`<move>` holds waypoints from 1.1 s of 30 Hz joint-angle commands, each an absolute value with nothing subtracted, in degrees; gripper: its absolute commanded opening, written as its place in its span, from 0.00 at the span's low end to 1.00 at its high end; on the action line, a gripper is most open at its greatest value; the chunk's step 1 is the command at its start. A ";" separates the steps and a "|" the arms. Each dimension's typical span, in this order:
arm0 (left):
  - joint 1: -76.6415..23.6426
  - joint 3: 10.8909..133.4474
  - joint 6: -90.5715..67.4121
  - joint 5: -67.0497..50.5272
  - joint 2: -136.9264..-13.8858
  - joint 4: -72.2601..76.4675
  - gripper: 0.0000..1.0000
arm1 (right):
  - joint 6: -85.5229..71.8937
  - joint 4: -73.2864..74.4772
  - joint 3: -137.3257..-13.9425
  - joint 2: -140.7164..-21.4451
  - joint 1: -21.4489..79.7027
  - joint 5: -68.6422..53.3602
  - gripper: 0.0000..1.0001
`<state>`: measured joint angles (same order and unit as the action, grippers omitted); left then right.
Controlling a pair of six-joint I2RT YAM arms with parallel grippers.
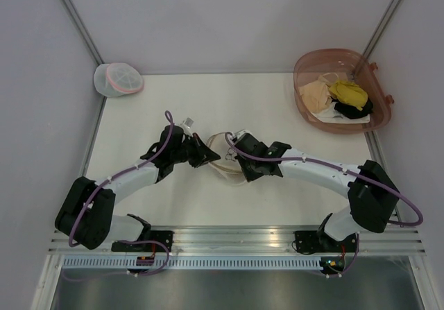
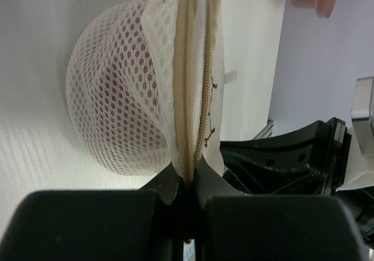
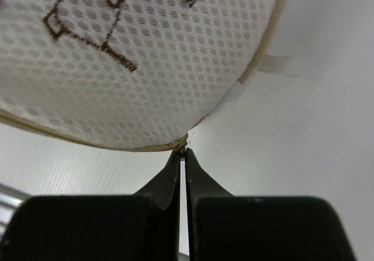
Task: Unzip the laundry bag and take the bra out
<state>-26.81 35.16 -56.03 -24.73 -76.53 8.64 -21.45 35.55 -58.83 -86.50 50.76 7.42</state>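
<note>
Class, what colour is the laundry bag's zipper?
The zipper is tan, clearest in the left wrist view.

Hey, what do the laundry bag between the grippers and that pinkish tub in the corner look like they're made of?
The laundry bag looks like soft cream honeycomb mesh, probably synthetic, matte, with a beige zipper. The tub is likely translucent pink plastic: thin, see-through rim.

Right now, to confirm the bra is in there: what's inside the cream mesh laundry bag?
Through the laundry bag mesh a reddish tint shows, likely fabric. Its shape is hidden, though the zipper looks open along the visible stretch.
</note>
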 commanded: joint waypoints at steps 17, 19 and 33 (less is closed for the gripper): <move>-25.14 34.45 -50.10 -10.49 -60.57 -1.30 0.99 | -20.31 41.13 -63.99 -87.82 45.79 29.11 0.46; -24.70 33.75 -50.10 -7.22 -55.93 -4.12 1.00 | -17.42 39.21 -63.28 -84.92 45.79 21.24 0.62; -23.99 32.87 -49.66 -2.02 -49.48 -10.63 1.00 | -17.31 29.36 -69.52 -83.92 45.88 11.51 0.73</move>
